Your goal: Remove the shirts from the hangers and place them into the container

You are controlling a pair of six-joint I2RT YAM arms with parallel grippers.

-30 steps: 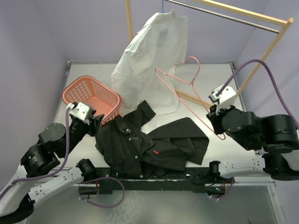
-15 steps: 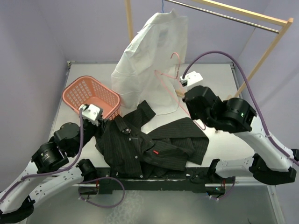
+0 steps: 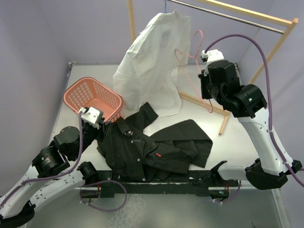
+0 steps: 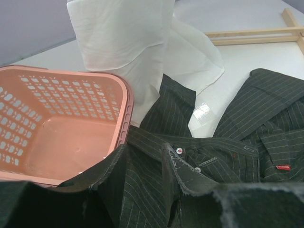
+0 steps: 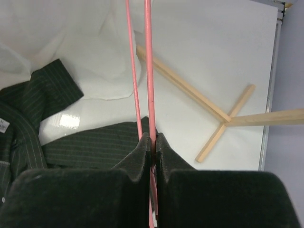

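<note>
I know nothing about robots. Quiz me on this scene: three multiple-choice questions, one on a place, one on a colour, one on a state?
1. Where is the black shirt? A in the basket; B on the table beside the basket; C hanging up.
2. What colour is the hanger in the right gripper? A pink; B green; C yellow.
3. The right gripper is: A wide open; B gripping cloth; C shut on the hanger's wire.
Answers: B, it sprawls on the table; A, the wire is plainly pink; C, the jaws pinch that wire.
</note>
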